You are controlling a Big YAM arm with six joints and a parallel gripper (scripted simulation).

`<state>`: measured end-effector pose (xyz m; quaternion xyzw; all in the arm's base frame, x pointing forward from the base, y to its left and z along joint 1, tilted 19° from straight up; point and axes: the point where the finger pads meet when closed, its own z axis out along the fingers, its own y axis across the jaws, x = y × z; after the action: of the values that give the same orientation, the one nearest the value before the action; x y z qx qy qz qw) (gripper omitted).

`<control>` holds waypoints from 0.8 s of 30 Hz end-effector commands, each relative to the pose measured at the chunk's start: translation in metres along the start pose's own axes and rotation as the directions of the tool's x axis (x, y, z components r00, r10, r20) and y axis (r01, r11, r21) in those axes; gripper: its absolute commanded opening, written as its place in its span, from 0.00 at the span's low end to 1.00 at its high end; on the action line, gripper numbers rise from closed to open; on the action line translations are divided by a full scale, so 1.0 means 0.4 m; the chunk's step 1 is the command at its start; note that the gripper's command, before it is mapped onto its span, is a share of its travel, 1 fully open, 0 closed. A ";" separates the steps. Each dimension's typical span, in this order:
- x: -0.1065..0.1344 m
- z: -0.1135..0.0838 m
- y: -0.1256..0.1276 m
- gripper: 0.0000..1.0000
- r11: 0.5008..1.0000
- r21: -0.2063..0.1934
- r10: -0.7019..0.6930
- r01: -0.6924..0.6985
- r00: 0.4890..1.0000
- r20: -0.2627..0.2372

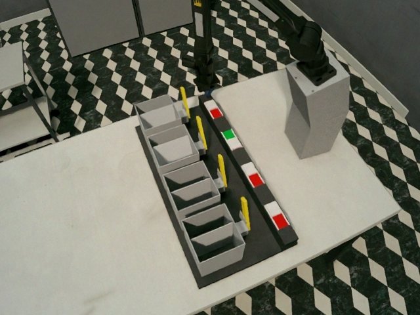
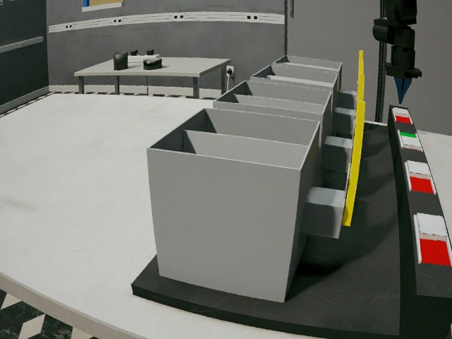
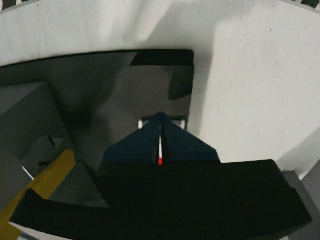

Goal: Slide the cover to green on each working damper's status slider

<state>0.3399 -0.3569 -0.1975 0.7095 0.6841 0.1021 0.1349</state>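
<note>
Top view: four grey open-topped duct dampers (image 1: 222, 259) (image 2: 226, 219), in a row behind their sliders; black gripper (image 1: 207, 93) (image 2: 400, 102) (image 3: 160, 118), blue fingertips pressed together, above the far slider; four status sliders (image 1: 233, 139) (image 2: 411, 141), one green, three red.

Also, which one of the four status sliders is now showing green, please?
The second slider, counting from the end below the end effector. Its window shows green; the other three show red.
</note>
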 end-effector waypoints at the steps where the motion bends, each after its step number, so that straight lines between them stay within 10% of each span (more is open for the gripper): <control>1: 0.008 0.020 -0.005 0.00 1.000 0.004 0.002 -0.002 1.000 -0.002; 24: 0.010 0.020 -0.010 0.00 1.000 0.005 0.002 -0.002 1.000 -0.003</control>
<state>0.3389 -0.3557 -0.1981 0.7095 0.6841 0.1022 0.1347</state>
